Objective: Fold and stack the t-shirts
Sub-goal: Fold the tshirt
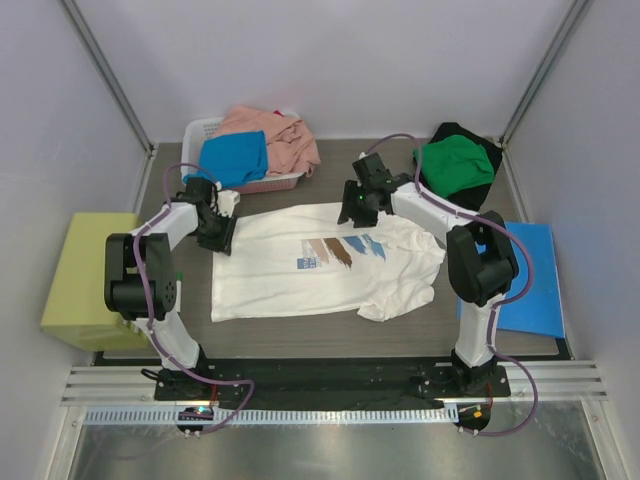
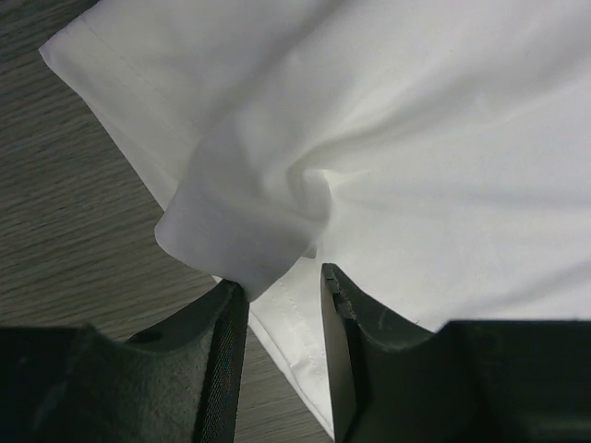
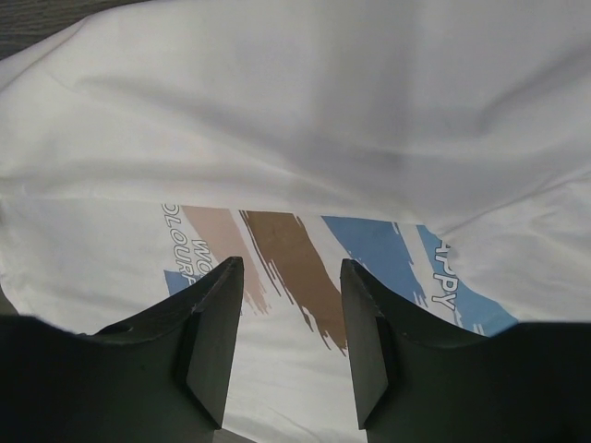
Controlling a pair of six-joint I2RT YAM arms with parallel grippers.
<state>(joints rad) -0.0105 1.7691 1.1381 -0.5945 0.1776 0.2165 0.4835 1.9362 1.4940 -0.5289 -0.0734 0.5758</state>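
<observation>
While the white t-shirt (image 1: 270, 285) lies spread chest-up across the middle of the wood-grain table (image 1: 300, 335), we see both arms reaching down to its far edge. Its blue-and-brown print (image 1: 340, 250) faces up, and the sleeve nearest the right arm is crumpled and turned in on itself. The left gripper (image 1: 222, 240) sits low at the shirt's far left corner. In its wrist view the fingers (image 2: 222, 360) stand only partly apart, with a raised fold (image 2: 240, 221) of white cloth bunched right at their tips and the hemmed edge lying flat in the gap. We cannot tell whether the fold is actually nipped or merely pushed up. The right gripper (image 1: 355, 212) hangs over the far edge of the shirt, just above the print. Its jaws are spread, nothing sits between them, and the brown and blue strokes show through the gap. Behind the left gripper, a white plastic basket (image 1: 200, 130) at the far side of the table holds a salmon pink t-shirt (image 1: 275, 135) and a bright blue t-shirt (image 1: 235, 158), both spilling over its rim. At the far right corner, a green t-shirt (image 1: 458, 165) lies heaped on a black t-shirt (image 1: 455, 130). A flat blue folder (image 1: 530, 280) rests beside the right arm, and a yellow-green box (image 1: 85, 275) stands off the table's left edge.
</observation>
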